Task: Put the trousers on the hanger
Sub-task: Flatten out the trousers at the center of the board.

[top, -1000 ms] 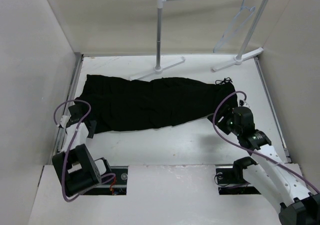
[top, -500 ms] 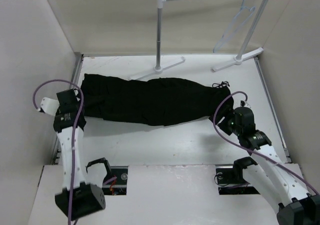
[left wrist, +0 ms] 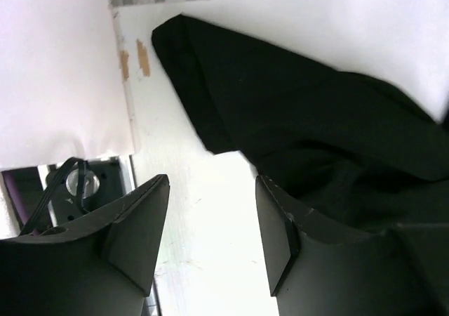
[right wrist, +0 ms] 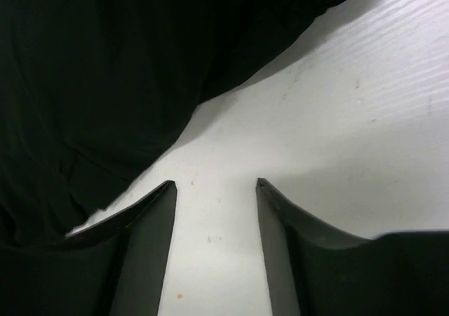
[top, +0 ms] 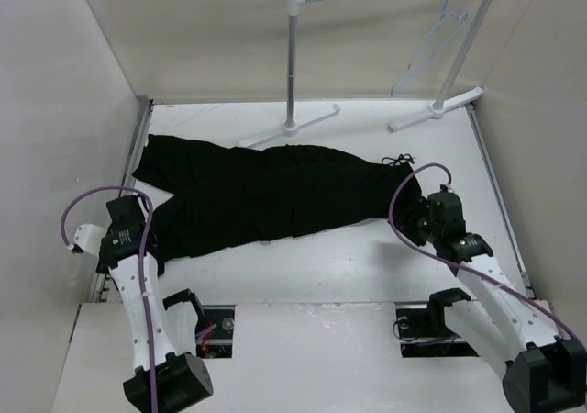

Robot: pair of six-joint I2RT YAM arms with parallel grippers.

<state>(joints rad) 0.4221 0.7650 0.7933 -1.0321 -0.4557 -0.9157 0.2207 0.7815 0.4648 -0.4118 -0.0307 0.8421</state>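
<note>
The black trousers (top: 275, 193) lie flat across the middle of the table, legs pointing left. The pale hanger (top: 433, 44) hangs from the rack's bar at the back right. My left gripper (top: 156, 237) is open at the trousers' near left end. In the left wrist view (left wrist: 212, 189) bare table shows between its jaws, and the cloth (left wrist: 316, 126) lies beside and ahead of the right finger. My right gripper (top: 411, 214) is open at the trousers' right end. In the right wrist view (right wrist: 216, 186) it holds nothing, and the cloth (right wrist: 126, 63) lies ahead on the left.
The white tube garment rack (top: 292, 60) stands at the back, its two feet (top: 289, 127) on the table just behind the trousers. Pale walls close in the left and right sides. A purple cable (top: 92, 206) loops off each arm.
My left arm swung out to the trousers' left end, then drew back toward me. The trousers' left end has spread and shifted nearer. The right end has slid slightly left.
</note>
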